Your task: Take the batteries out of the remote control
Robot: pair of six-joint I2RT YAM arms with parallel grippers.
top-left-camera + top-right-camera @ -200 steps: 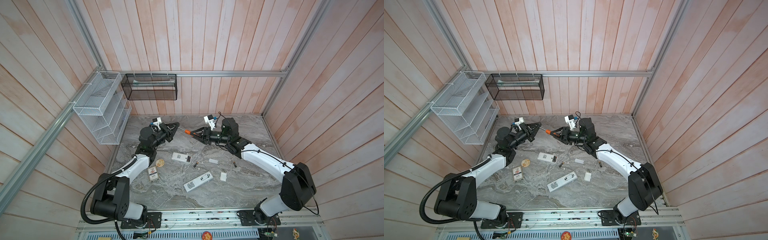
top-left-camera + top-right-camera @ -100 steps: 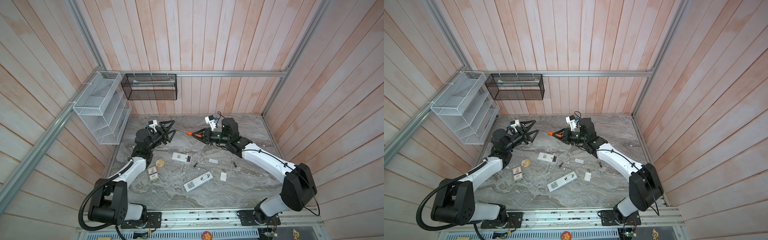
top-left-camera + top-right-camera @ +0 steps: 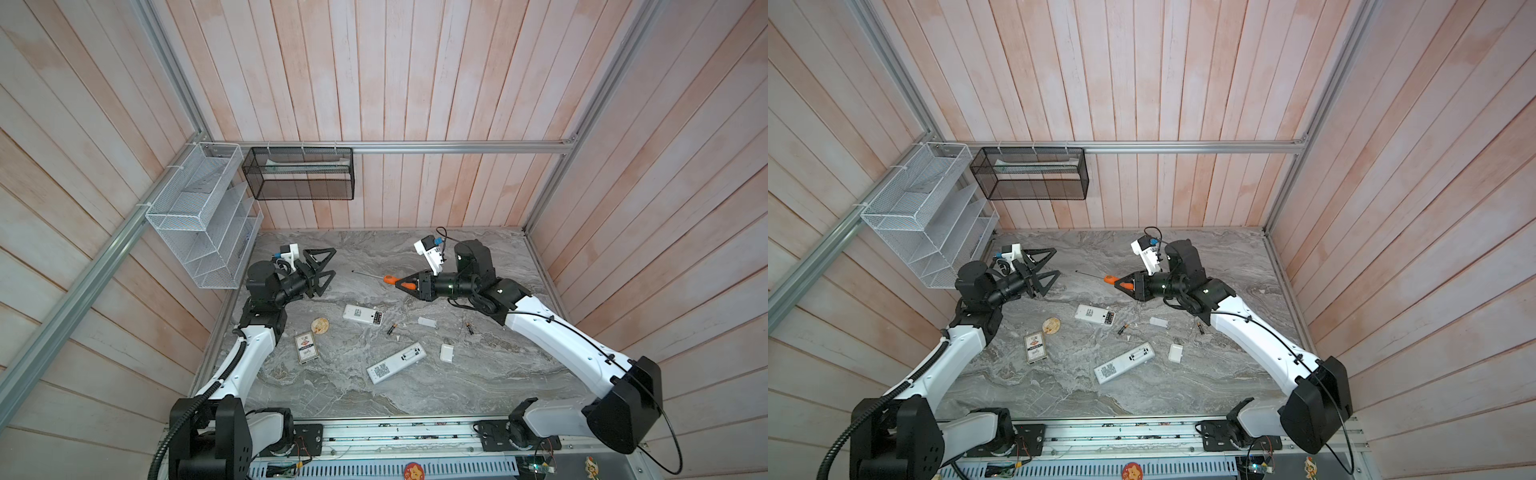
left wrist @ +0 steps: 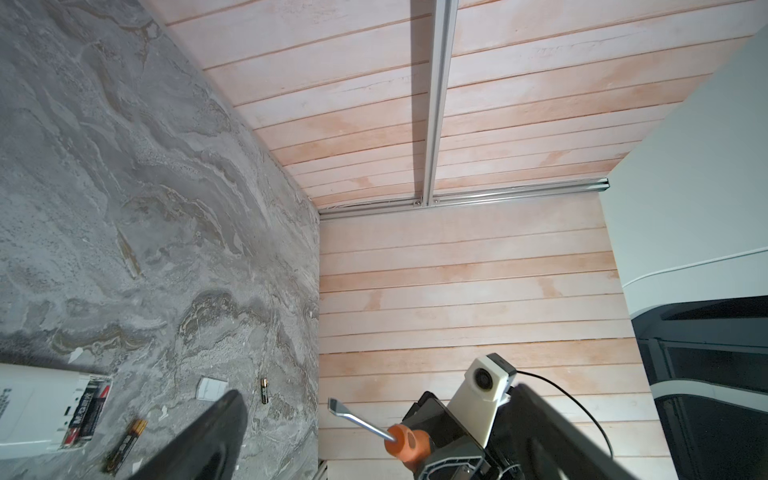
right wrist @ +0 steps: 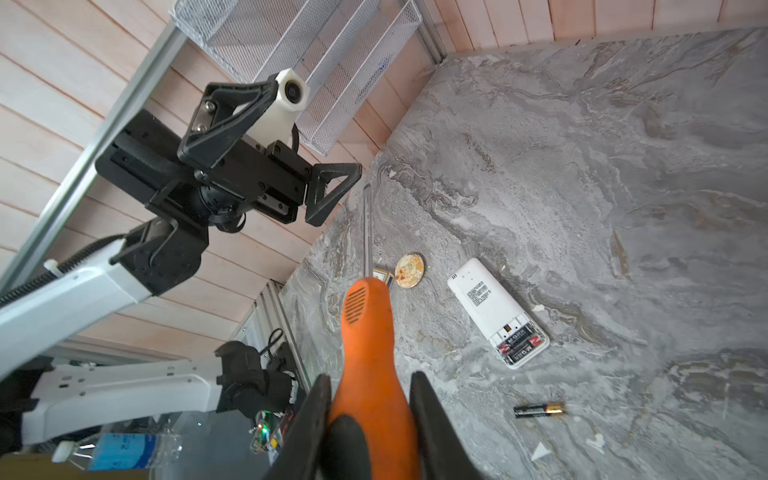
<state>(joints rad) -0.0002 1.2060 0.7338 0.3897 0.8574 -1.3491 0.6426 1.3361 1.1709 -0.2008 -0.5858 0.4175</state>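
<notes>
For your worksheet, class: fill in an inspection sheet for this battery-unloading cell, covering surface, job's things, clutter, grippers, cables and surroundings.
Surface: grey marbled tabletop, flecked with small white scraps.
Job's things: middle battery and right-hand battery lie loose; far remote holds two fitted batteries in its open bay; near remote has its bay open, contents unclear.
Clutter: white cover, second cover, round disc, small printed box.
Grippers: left gripper raised, jaws wide, empty; right gripper clamps the orange screwdriver by its handle.
Cables: thin black cable along the right arm; corrugated hose at the left arm's base.
Surroundings: wood-panelled walls, white wire rack, black mesh basket.
</notes>
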